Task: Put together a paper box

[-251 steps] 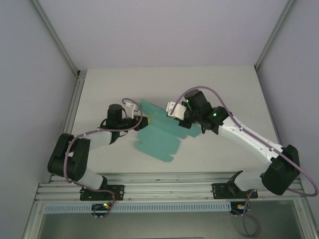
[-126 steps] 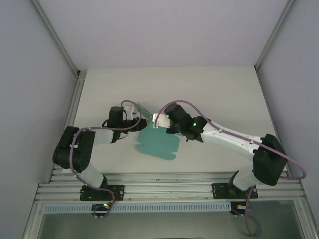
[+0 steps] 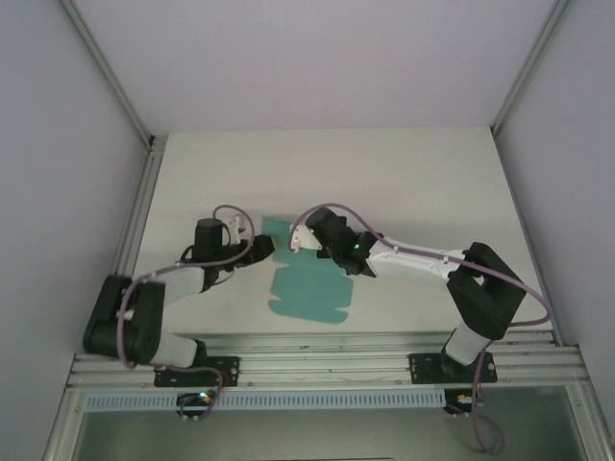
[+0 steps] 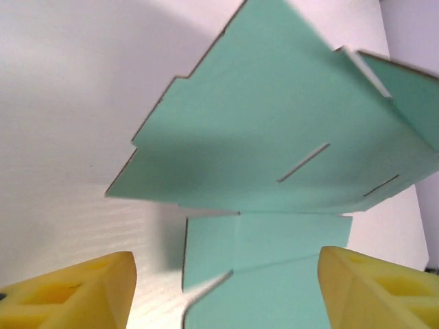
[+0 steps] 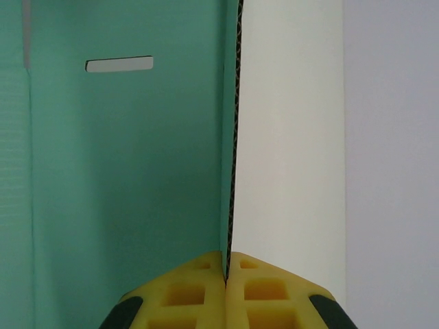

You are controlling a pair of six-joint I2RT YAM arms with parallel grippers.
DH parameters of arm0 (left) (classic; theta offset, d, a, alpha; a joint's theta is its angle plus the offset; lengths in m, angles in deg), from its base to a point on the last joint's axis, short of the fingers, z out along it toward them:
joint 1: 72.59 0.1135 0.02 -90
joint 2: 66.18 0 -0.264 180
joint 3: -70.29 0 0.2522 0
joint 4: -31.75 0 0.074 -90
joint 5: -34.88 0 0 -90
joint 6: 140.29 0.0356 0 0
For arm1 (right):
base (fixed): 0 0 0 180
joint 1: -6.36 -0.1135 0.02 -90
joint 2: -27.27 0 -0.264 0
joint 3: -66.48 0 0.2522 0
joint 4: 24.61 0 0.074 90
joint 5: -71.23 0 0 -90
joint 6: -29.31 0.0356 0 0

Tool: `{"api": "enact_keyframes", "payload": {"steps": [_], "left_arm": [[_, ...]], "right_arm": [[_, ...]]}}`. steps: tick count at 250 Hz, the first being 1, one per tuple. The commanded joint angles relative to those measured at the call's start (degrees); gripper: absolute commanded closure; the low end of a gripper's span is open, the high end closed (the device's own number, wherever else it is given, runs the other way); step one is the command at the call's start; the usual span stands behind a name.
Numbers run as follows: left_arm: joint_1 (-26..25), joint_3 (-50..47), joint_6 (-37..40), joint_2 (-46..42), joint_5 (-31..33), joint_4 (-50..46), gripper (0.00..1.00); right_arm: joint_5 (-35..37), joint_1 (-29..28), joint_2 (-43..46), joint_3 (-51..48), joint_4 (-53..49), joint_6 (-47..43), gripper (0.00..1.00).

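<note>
The paper box [image 3: 307,293] is a flat teal card sheet with flaps and slots, lying mid-table with its far part raised. My right gripper [image 3: 300,237] is shut on a raised edge of it; in the right wrist view the yellow pads [image 5: 199,295] pinch the thin card edge, my right gripper [image 5: 226,271] closed with the teal face [image 5: 123,171] to the left. My left gripper [image 3: 261,250] stands just left of the sheet, open. In the left wrist view the teal sheet [image 4: 274,137] lies ahead and between the wide-apart yellow fingers [image 4: 75,295] of my left gripper [image 4: 226,291], untouched.
The white table [image 3: 404,173] has bare room at the back and right. An aluminium rail [image 3: 327,365] runs along the near edge. Pale enclosure walls and slanted posts [image 3: 106,72] bound the sides.
My left gripper has opened and let go of the sheet. My right arm has swung left with the sheet, which now lies lower and nearer the front edge.
</note>
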Motion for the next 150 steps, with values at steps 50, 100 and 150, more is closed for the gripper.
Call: {"api": "enact_keyframes", "payload": {"steps": [50, 100, 150], "left_arm": [[0.8, 11.0, 2.1, -14.9, 13.5, -26.9, 0.12], [0.6, 18.4, -2.5, -7.9, 2.0, -17.8, 0.32], [-4.1, 24.1, -1.3, 0.2, -3.5, -15.3, 0.4]], "right_arm": [[5.7, -1.4, -0.2, -5.7, 13.9, -12.0, 1.0], [2.4, -1.3, 1.8, -5.4, 10.0, -10.0, 1.0], [2.8, -1.2, 1.1, -5.3, 10.2, -8.9, 1.0]]}}
